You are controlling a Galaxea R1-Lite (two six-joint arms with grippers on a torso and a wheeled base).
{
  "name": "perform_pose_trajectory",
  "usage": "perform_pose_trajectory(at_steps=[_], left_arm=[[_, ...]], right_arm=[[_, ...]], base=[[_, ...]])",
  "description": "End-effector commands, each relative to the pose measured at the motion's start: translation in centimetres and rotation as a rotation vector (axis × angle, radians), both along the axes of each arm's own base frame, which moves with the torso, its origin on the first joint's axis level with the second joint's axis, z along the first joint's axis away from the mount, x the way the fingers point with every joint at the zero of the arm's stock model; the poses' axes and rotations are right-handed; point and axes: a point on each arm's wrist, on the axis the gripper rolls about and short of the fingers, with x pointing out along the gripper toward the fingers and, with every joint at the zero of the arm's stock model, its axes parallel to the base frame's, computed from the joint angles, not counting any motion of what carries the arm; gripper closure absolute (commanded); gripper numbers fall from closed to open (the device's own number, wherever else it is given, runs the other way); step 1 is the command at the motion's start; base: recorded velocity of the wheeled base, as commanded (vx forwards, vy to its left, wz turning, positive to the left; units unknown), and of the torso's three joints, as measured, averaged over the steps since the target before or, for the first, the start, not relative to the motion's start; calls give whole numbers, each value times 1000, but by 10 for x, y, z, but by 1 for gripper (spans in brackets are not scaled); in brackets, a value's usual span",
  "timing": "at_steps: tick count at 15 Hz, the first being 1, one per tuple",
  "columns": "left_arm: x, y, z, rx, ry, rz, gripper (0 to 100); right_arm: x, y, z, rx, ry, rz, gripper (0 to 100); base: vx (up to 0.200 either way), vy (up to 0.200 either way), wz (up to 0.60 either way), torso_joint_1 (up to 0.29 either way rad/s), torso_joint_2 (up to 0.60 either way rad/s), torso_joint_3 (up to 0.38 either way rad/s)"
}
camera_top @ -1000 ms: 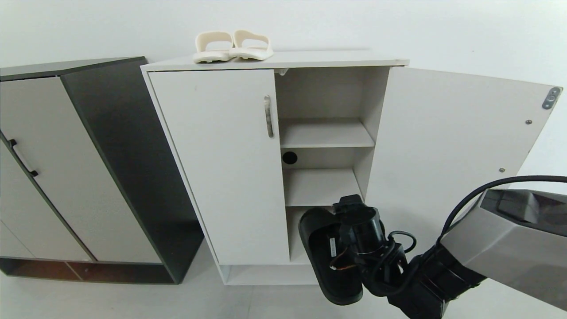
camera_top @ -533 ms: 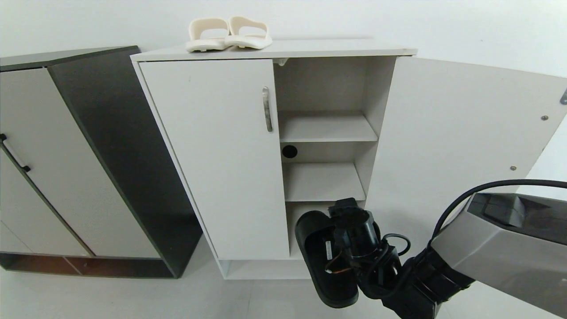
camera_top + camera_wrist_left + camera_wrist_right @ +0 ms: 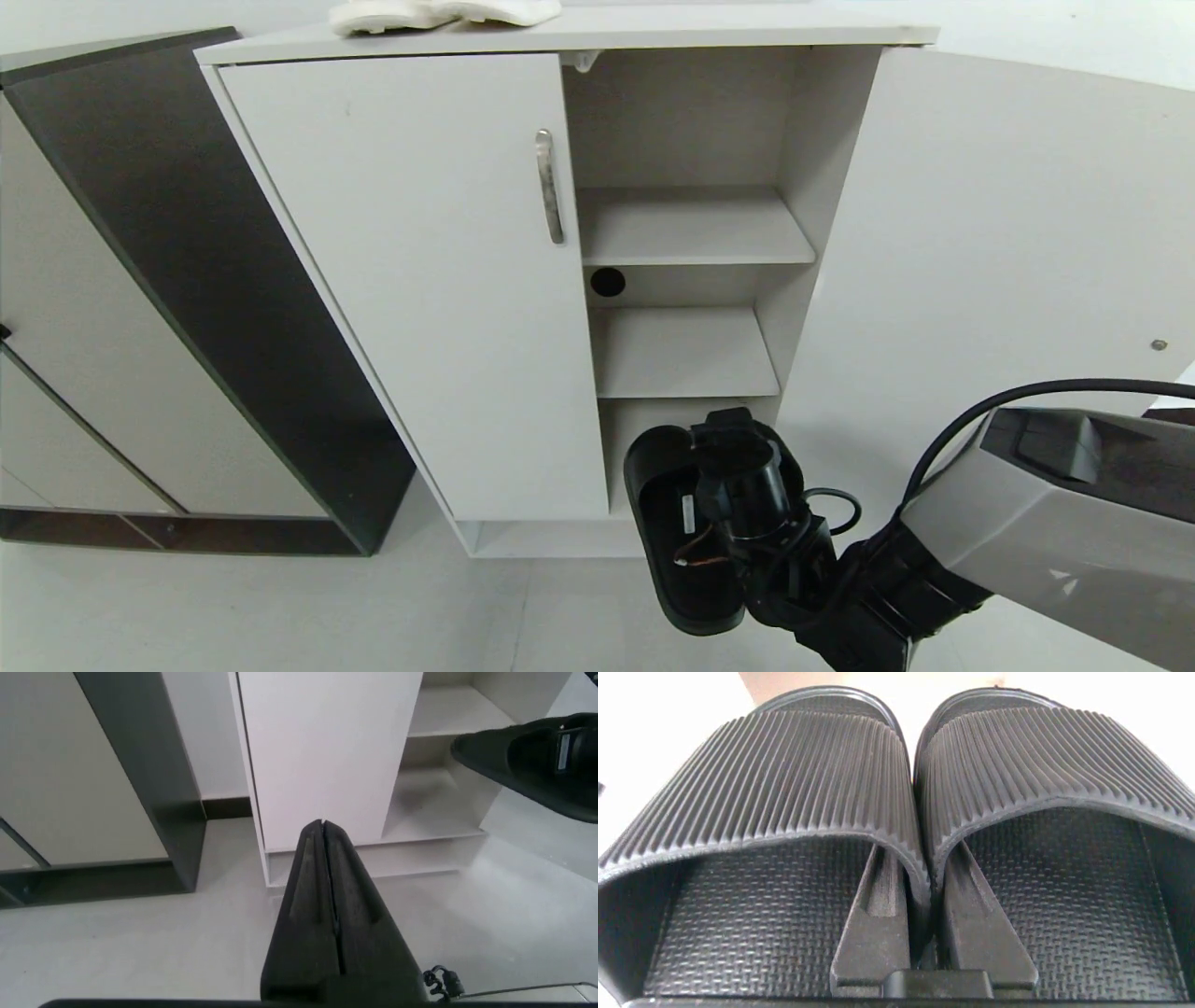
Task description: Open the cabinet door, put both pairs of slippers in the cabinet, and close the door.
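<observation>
Right gripper (image 3: 920, 891) held black slippers (image 3: 665, 537) pinched together, before open white cabinet (image 3: 420, 280), left gripper (image 3: 322, 849) closed, empty.

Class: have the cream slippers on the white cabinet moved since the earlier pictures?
No. The cream slippers still lie on the cabinet top, above the closed door, near its handle side. The whole view shifted, so the camera moved, not they.

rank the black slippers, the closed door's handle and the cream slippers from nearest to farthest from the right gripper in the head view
1. black slippers: clamped in the right gripper, low down.
2. door handle: higher, on the closed door.
3. cream slippers: farthest, on the cabinet top.
</observation>
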Motion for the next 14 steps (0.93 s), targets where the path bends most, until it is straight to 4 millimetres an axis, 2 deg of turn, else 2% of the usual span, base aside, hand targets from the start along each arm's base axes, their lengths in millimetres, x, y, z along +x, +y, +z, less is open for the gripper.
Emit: perform_pose_trajectory(at_steps=[1,6,10,14], left_arm=[[0,0,0,0,1,-1,100],[0,0,0,-2,1,1,100],[0,0,0,-2,1,1,100],[0,0,0,-2,1,1,100]], right_arm=[[-2,3,2,11,-13,8,100],[2,6,9,66,-108,13,100],[10,9,-8,70,-188,-9,100],[12,7,-4,74,-213,-16,100]], base=[[0,0,0,-7,2,-203],[0,0,0,4,4,-170],[0,0,0,0,0,0],[0,0,0,0,0,0]])
